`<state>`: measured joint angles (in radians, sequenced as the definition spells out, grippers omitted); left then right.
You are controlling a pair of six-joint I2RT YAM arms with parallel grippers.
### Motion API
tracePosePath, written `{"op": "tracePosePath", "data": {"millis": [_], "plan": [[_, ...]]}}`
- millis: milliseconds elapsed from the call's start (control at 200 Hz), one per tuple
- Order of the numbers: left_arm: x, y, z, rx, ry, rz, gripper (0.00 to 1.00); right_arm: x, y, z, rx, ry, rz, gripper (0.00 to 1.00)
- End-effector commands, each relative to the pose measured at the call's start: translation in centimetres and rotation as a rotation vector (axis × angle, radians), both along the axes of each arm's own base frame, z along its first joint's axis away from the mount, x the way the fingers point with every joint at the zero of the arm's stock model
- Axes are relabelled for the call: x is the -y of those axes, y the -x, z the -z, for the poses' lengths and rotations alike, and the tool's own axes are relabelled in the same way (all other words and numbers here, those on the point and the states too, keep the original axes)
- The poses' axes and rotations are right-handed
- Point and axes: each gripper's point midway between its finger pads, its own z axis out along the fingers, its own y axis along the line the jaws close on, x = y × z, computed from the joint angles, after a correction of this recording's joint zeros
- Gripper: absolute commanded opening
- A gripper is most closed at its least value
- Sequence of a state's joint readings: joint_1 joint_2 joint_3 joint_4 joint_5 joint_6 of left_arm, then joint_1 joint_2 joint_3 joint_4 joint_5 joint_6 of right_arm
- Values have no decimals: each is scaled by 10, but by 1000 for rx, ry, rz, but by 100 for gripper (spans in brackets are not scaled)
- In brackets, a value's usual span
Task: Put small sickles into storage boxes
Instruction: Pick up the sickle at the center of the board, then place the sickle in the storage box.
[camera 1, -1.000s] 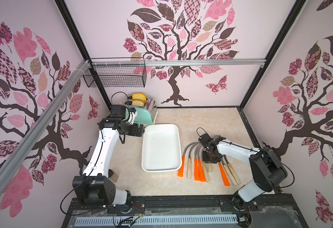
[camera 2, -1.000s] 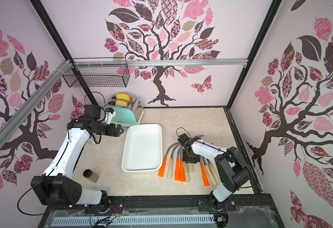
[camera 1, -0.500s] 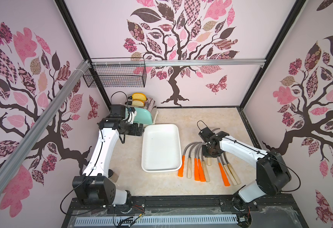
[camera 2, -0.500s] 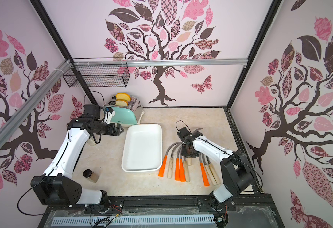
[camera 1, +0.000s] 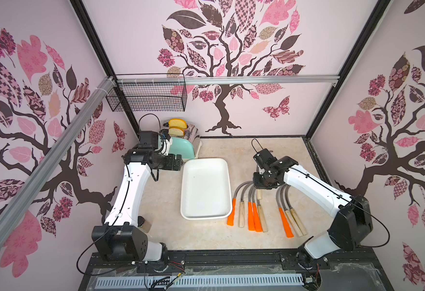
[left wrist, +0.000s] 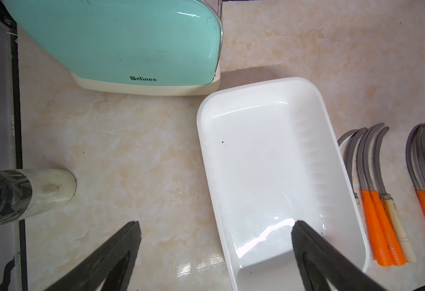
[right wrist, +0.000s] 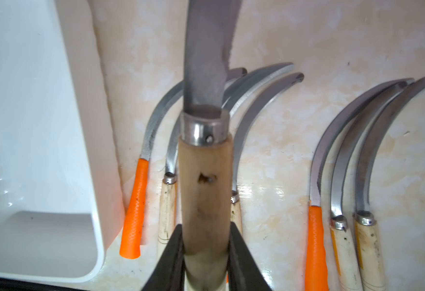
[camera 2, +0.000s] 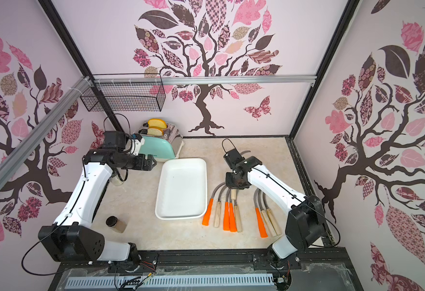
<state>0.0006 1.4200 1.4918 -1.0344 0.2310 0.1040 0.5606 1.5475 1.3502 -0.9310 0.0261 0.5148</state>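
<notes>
Since a second ago the right gripper [right wrist: 205, 226] is lifting away from the row on the table [camera 1: 206, 236], its fingers pinching the pale handle of one wooden-handled sickle [right wrist: 205, 181], which is hanging clear above the rest. The other sickles [camera 1: 250, 214] are lying in two groups beside the white tray [camera 1: 206, 216], five just next to it and three farther off. The left gripper [left wrist: 215, 224] is hovering near the mint toaster [left wrist: 120, 40] with its fingers spread wide.

Pale pink walls [camera 1: 307, 105] with tree decals [camera 1: 221, 108]. Beige marbled counter [camera 1: 196, 236]. Black wire basket [camera 1: 147, 97] hangs on an aluminium rail [camera 1: 256, 80].
</notes>
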Motion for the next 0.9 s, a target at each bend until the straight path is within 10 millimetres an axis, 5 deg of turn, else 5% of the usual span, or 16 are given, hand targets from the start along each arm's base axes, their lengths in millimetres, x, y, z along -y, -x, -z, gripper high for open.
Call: {"op": "tracePosePath", "data": {"millis": [0, 450, 895], "plan": [[-1, 2, -8, 23, -2, -4, 98, -24, 3, -16, 2, -17, -69, 0], [-14, 5, -27, 74, -52, -60, 98, -144, 4, -43, 32, -136, -279, 1], [-22, 2, -58, 162, -54, -125, 98, -219, 14, -23, -23, -238, -361, 2]]}}
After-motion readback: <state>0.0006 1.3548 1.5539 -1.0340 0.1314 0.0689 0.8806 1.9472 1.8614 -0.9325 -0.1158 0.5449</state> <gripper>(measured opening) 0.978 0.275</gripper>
